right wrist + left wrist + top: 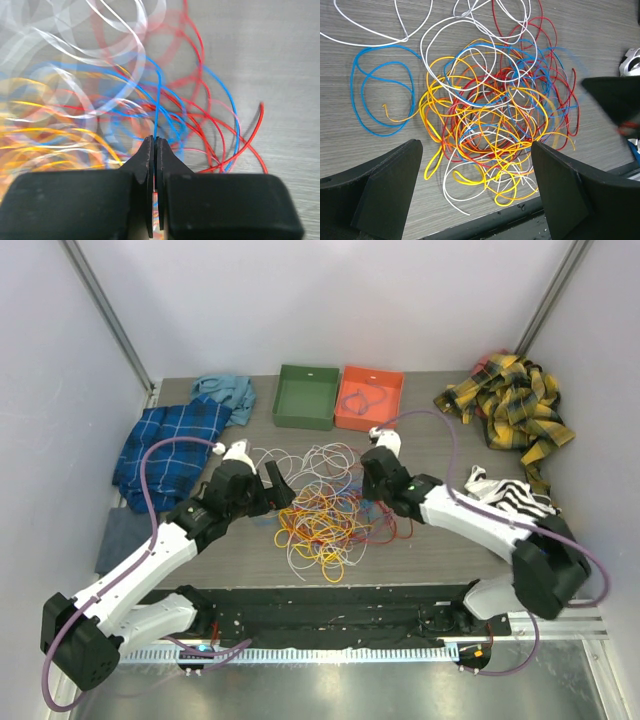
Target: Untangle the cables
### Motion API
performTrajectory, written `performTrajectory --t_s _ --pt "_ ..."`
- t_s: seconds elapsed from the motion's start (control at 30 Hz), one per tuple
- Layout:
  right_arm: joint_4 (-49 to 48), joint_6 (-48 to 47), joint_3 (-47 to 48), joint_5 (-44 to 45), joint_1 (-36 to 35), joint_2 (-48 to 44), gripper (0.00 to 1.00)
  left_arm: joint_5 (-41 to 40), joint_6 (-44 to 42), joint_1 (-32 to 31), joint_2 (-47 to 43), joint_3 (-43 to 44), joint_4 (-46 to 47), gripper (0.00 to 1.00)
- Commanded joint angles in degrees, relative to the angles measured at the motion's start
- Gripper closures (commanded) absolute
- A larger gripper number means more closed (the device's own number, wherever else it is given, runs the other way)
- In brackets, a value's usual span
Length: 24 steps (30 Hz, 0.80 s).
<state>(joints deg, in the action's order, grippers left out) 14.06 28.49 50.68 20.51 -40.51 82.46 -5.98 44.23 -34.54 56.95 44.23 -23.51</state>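
Top view: the cables (325,515) lie heaped on the worktop (400,565), on the near side of the green bin (306,397).

Left wrist: the left jaws are spread wide, with the tangle straight ahead.

Right wrist: the right jaws pinch a blue cable (157,105) running straight ahead of them. The right arm is nearer.

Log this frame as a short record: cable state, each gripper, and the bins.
cables: one tangled pile of yellow, orange, red, white and blue wires, mid-table
left gripper: open, aimed at the pile, holding nothing
right gripper: shut on a blue cable at the pile's right side
bins: green bin and orange bin at the back; a coiled wire lies in the orange one
progress: tangle largely intact
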Motion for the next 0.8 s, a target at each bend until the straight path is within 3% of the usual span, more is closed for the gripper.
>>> performTrajectory --t_s 0.0,0.3,0.57,0.77 --pt "3.94 -1.68 10.9 1.37 -1.76 -11.78 0.99 0.35 -1.51 -0.26 -0.44 2.88 2.23 0.04" --pt "13.27 -1.69 26.04 -1.7 -2.47 -19.34 0.99 7.28 -1.51 -0.35 2.46 7.53 12.5 0.02" --pt "13.97 0.77 26.14 -4.16 -2.38 -22.6 0.99 9.4 -2.21 -0.52 0.8 6.49 27.62 0.0" --pt "13.53 3.06 27.19 -6.97 -2.47 -24.18 0.99 15.01 -3.53 -1.31 2.9 -1.05 43.79 0.0"
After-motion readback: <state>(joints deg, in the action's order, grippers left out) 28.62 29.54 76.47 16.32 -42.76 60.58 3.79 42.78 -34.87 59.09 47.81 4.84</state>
